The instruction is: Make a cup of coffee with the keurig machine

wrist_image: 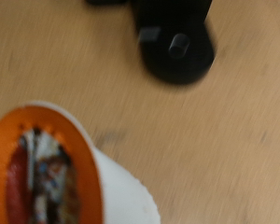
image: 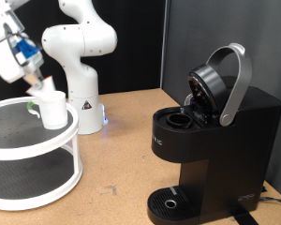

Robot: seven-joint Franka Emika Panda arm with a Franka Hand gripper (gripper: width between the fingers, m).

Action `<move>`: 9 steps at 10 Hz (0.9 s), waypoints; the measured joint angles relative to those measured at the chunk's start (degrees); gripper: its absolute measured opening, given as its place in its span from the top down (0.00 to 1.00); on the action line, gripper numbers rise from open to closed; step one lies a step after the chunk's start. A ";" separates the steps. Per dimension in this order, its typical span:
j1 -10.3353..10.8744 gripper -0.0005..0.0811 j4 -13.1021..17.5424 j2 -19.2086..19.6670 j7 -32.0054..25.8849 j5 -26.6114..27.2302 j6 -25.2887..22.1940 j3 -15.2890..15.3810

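At upper left, your tool (image: 36, 82) holds an orange-topped coffee pod just above the light, rigid, likely slippery cup (image: 52, 108), best gripped at its rim; the tool is closed on the pod.

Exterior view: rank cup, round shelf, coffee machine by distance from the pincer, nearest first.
1. Cup, right under the pincer, at the view's upper left.
2. Round shelf, beneath the cup, left side.
3. Coffee machine, lid open, far right.
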 joint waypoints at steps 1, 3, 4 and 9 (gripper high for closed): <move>1.52 0.89 0.79 -0.13 0.26 5.07 -0.18 -0.06; 2.91 0.89 1.34 -0.28 3.56 8.87 0.87 1.31; 2.90 0.89 1.29 -0.27 3.26 8.69 0.60 1.19; 7.92 0.89 3.67 2.20 3.90 13.52 -3.95 1.89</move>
